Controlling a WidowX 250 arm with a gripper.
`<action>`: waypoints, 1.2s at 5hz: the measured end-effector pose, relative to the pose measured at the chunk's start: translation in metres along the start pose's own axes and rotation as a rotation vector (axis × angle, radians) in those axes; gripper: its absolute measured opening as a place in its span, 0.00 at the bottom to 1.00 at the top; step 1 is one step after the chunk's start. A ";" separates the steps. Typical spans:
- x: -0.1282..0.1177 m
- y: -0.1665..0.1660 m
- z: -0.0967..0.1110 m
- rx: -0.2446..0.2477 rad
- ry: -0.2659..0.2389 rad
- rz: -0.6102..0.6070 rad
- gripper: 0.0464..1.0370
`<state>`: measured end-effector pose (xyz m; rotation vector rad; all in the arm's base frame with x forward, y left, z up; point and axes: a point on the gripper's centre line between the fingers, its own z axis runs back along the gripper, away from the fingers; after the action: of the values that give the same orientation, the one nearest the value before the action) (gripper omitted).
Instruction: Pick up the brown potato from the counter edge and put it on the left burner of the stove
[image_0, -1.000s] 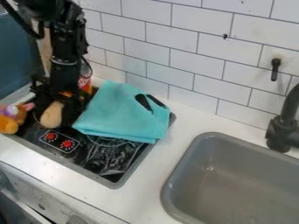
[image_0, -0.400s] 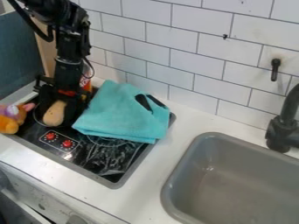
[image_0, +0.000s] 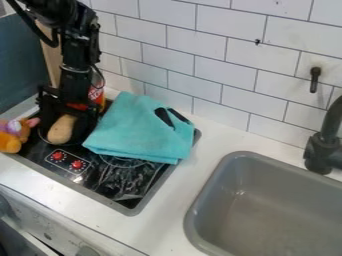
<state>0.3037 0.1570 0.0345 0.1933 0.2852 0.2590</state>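
The gripper (image_0: 67, 111) hangs low over the left back part of the black stovetop (image_0: 123, 180). A tan, oval, potato-like object (image_0: 61, 129) lies right at the gripper's near side, on the left burner, whose thin ring shows on the left. The gripper is open and not holding this object. Just right of the gripper, a folded teal cloth (image_0: 140, 131) with black patches covers much of the stovetop. Behind the gripper stands a red and orange container (image_0: 97, 95), partly hidden by the arm.
An orange and purple plush toy (image_0: 13, 134) sits at the left edge on the stove. Two red knobs (image_0: 67, 160) are at the stovetop's front left. On the right are a grey sink (image_0: 267, 210) and a black faucet (image_0: 324, 145). A white tiled wall (image_0: 200, 55) rises behind.
The gripper first shifted slightly right, then a little back left. The tan object moved slightly right and away from the front. The cloth and plush toy have kept their places.
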 end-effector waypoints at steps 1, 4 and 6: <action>-0.006 0.000 -0.001 -0.009 0.006 0.008 0.95; -0.051 0.010 0.025 -0.088 -0.070 0.037 0.95; -0.086 0.003 0.060 -0.140 -0.152 -0.029 0.95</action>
<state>0.2414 0.1274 0.1132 0.0694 0.1188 0.2332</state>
